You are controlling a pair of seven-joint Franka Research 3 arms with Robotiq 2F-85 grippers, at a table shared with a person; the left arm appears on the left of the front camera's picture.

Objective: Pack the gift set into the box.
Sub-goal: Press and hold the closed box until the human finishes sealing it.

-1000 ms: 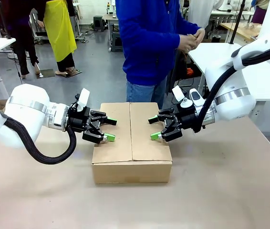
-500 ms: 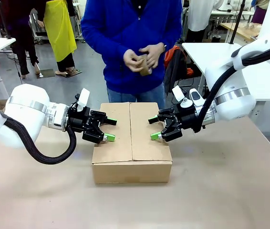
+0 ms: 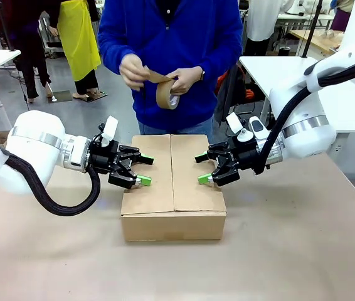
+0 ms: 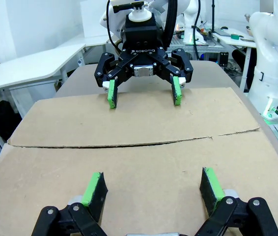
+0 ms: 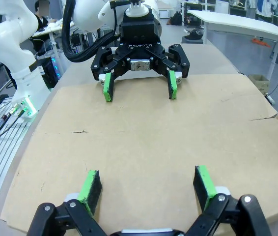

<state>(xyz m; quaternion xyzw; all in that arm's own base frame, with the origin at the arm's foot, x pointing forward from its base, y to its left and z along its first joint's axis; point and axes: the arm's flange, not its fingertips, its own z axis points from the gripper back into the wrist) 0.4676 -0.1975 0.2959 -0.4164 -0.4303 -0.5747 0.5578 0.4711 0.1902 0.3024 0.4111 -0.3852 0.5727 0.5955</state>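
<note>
Cardboard flaps of the box [image 3: 173, 182] lie folded flat, meeting at a seam, so the gift set is presumably inside, hidden. The left claw [image 3: 141, 169] and right claw [image 3: 202, 168], both spread, press a flap each. At the far side of the surface [image 3: 290, 251], a person's hands peel tape [image 3: 167, 95]; sealing seems to remain.

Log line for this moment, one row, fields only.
box: flaps closed, untaped | left gripper: open on left flap | right gripper: open on right flap | person: holding tape roll
</note>
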